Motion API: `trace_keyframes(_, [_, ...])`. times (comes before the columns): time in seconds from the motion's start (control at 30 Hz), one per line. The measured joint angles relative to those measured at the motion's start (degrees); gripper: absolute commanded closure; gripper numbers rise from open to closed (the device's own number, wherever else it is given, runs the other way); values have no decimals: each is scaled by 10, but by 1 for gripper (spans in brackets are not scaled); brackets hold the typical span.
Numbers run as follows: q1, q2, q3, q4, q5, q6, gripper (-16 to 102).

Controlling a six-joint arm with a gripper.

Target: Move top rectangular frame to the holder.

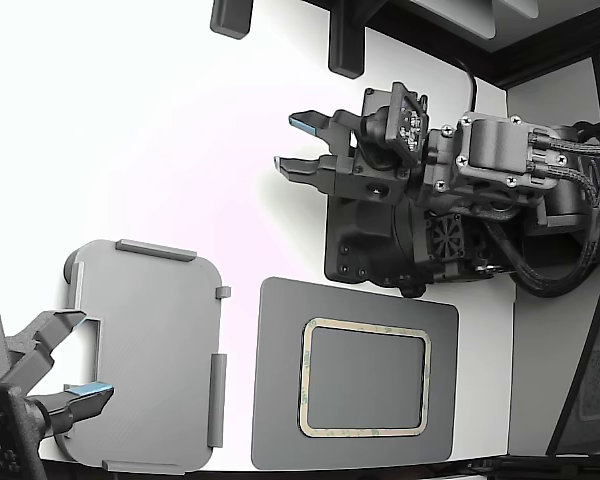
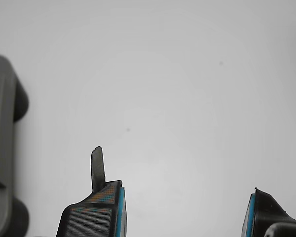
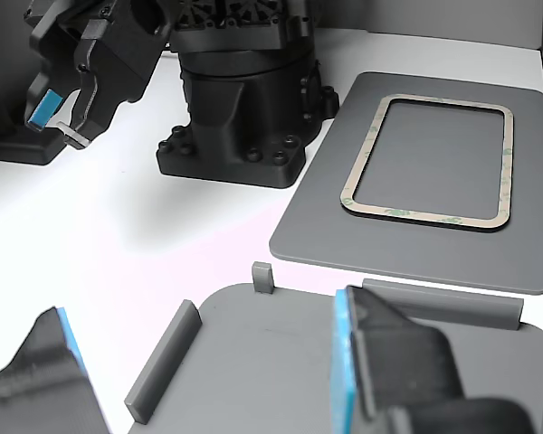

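Blue-padded gripper (image 2: 185,212) jaws apart, empty; exterior and other views show us the frame (image 1: 365,391) well away, holder (image 1: 145,355) opposite.

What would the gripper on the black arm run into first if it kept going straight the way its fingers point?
Probably nothing nearby. The gripper is open, its fingers pointing toward the exterior view's left over bare white table. The frame and the grey tray lie off that line. Height above the table is unclear.

The top rectangular frame (image 1: 366,378) lay flat on a dark grey mat (image 1: 280,380); the holder (image 1: 150,350) sat beside it on the exterior view's left; the gripper (image 1: 292,145) hovered open above the white desk (image 1: 130,150).
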State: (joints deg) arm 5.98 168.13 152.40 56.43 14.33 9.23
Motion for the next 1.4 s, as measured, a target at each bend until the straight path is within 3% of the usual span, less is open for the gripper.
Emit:
trace_keyframes(0.83, [0, -22, -30, 14, 34, 28, -14])
trace_keyframes(1.17, [36, -145, -183, 52, 37, 11, -14])
trace_keyframes(1.4, [120, -243, -316, 150, 24, -24, -14])
